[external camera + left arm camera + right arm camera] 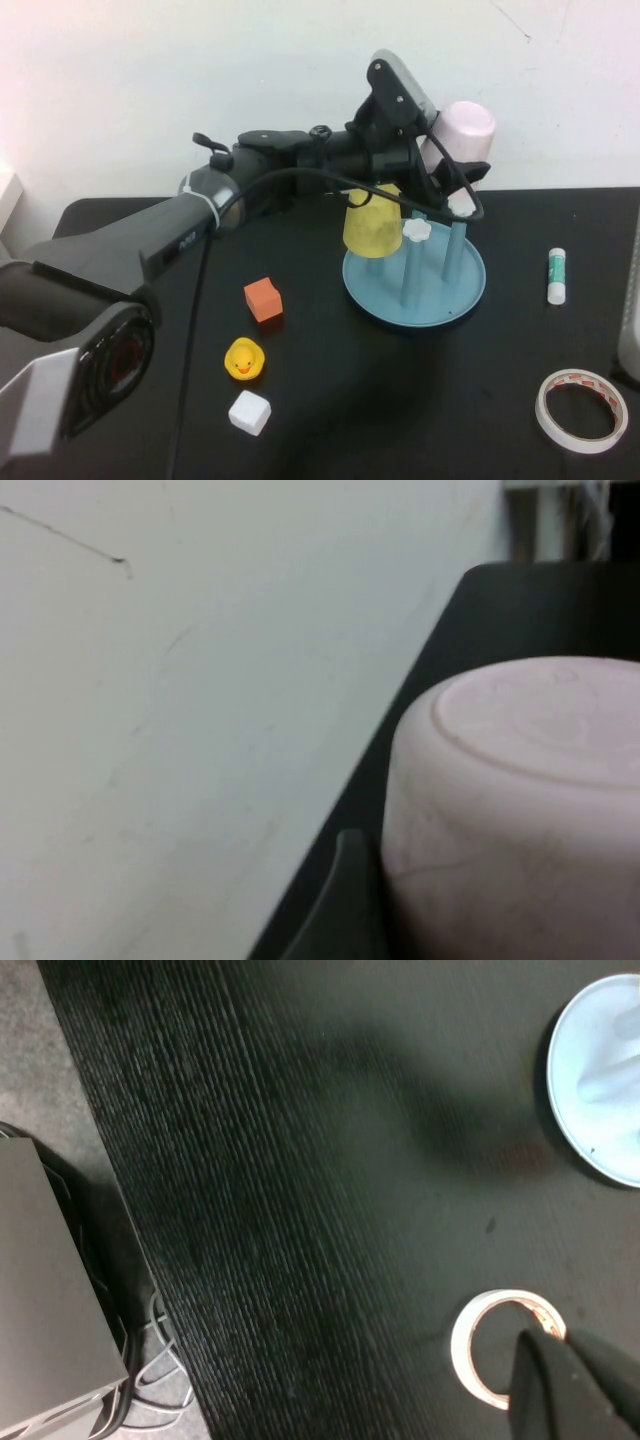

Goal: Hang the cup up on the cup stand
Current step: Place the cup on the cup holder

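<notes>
Black table [400, 400] against a white wall. Left gripper [455, 165] raised above the far side of the stand [415, 290], jaws spread wide around the pink cup [462, 130], held upside down over a post. Yellow cup [372, 222] already inverted on a neighbouring post. Nearer, on the left: orange block [263, 299], duck [244, 359], white block [249, 412]. Right of the stand: glue stick [556, 276], tape roll [585, 409]. Right gripper [575, 1380] closed, hovering above the tape roll.
</notes>
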